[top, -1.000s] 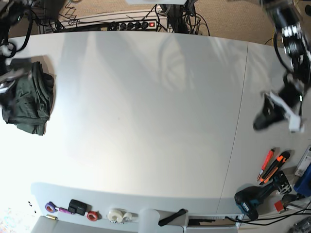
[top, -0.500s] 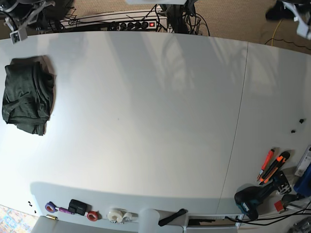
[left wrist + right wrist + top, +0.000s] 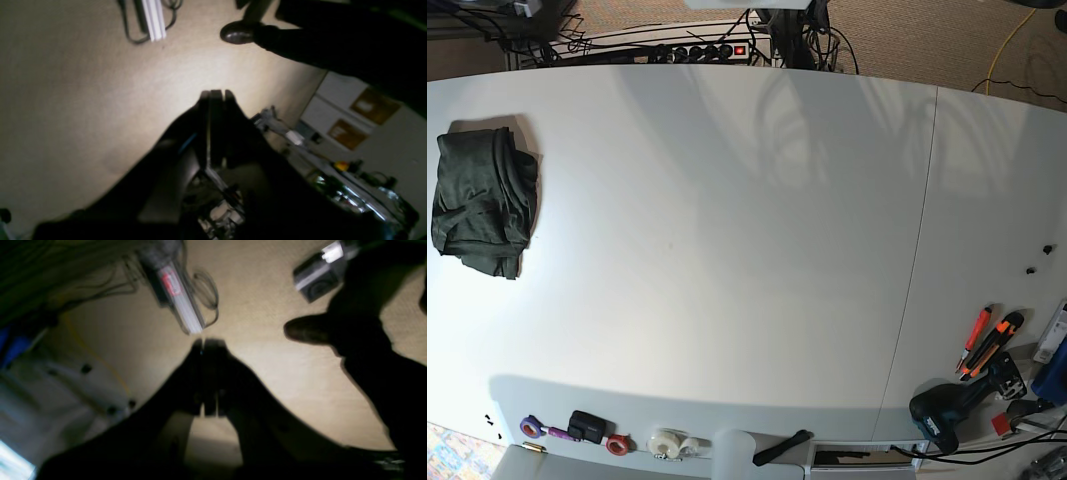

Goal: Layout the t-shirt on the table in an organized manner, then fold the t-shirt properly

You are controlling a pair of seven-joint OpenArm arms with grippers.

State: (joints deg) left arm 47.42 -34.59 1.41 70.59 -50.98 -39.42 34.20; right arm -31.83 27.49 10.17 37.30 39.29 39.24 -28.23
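Note:
The dark green t-shirt (image 3: 482,200) lies folded in a compact bundle at the far left of the white table (image 3: 747,250). Neither arm shows in the base view. In the left wrist view my left gripper (image 3: 215,95) is shut and empty, with beige carpet behind it. In the right wrist view my right gripper (image 3: 206,343) is also shut and empty over the carpet. Both wrist views are blurred and show no table or shirt.
A dark seam (image 3: 917,250) runs down the table's right part. Cutters (image 3: 987,345) and a drill (image 3: 952,405) lie at the right front. Tape rolls (image 3: 672,443) and small items line the front edge. A power strip (image 3: 697,50) lies behind the table. A person's shoe (image 3: 307,331) stands on the carpet.
Both arms have moved away from the table and left the base view. The left gripper was by the shirt a second ago; the shirt lies still in the same place.

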